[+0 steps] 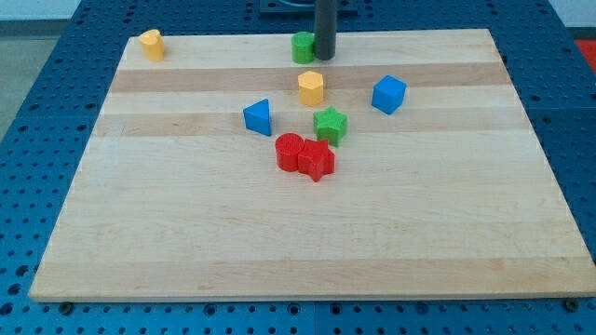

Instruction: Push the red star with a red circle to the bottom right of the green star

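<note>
The red star [318,159] and the red circle [290,151] sit touching each other near the board's middle, the circle on the star's left. The green star [330,124] stands just above and slightly right of the red star, a small gap between them. My tip [324,57] is at the view's top, right beside a green block [303,46], far above the red pair.
A yellow hexagon block [311,87] lies above the green star. A blue triangle [258,116] is to its left, a blue cube [389,94] to the upper right. A yellow block [152,44] sits at the top left corner of the wooden board [186,233].
</note>
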Tool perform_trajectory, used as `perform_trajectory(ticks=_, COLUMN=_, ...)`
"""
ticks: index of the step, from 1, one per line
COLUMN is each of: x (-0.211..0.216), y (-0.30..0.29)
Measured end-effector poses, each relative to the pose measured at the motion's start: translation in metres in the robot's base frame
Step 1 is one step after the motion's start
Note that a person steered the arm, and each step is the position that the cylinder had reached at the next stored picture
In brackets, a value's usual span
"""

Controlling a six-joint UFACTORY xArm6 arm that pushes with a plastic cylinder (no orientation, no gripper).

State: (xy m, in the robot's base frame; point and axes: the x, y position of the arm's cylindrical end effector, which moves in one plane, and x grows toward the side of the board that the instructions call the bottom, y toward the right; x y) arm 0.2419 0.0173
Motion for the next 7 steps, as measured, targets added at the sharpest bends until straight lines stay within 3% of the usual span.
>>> perform_trajectory(ticks=3, x=0.001, y=-0.007)
perform_trajectory(ticks=5, x=0.036, y=-0.018)
perform_trajectory(ticks=7, x=0.073, y=-0.072)
